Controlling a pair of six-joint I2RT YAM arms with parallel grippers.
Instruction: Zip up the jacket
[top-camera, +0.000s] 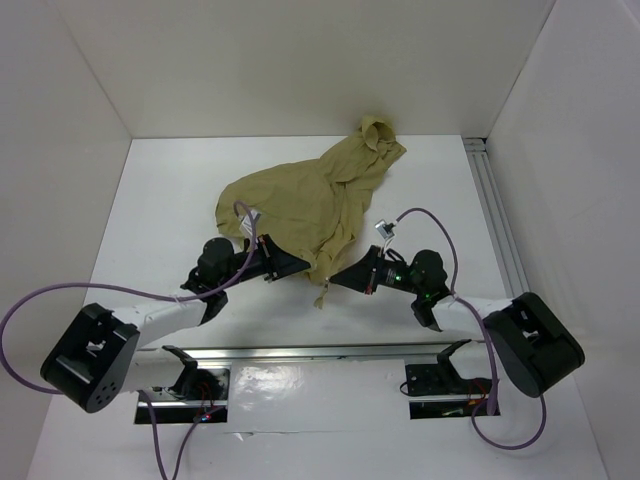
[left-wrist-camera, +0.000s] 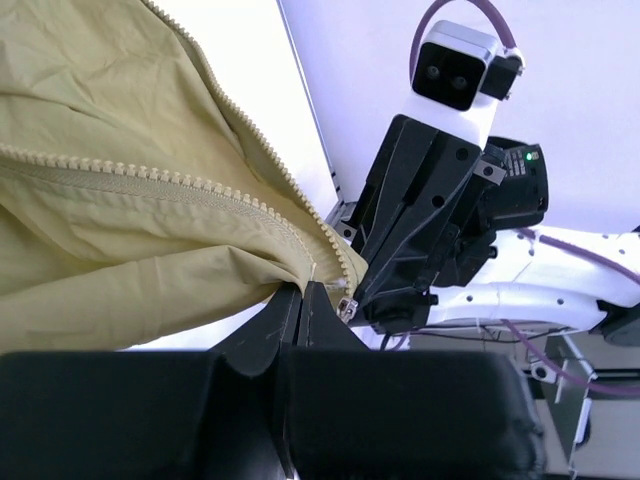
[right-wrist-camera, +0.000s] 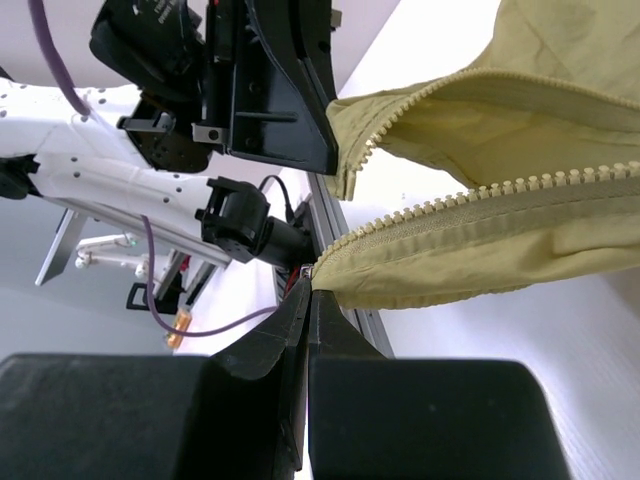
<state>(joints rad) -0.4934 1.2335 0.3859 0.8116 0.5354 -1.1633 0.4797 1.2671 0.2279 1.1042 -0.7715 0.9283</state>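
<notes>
The olive-tan jacket (top-camera: 300, 200) lies crumpled in the middle of the white table, hood toward the far right. Its front is open, and the two rows of zipper teeth (right-wrist-camera: 480, 195) run apart. My left gripper (top-camera: 303, 266) is shut on the jacket's near bottom hem, right beside the lower end of one zipper row (left-wrist-camera: 150, 180). My right gripper (top-camera: 337, 279) faces it a short way off. Its fingers (right-wrist-camera: 322, 300) are shut on the bottom end of the other zipper row, where a small metal piece (right-wrist-camera: 305, 270) shows. A flap of fabric (top-camera: 322, 295) hangs between them.
An aluminium rail (top-camera: 497, 220) runs along the table's right side and another (top-camera: 320, 352) crosses the near edge between the arm bases. White walls enclose the table. Purple cables (top-camera: 430, 220) loop above both arms.
</notes>
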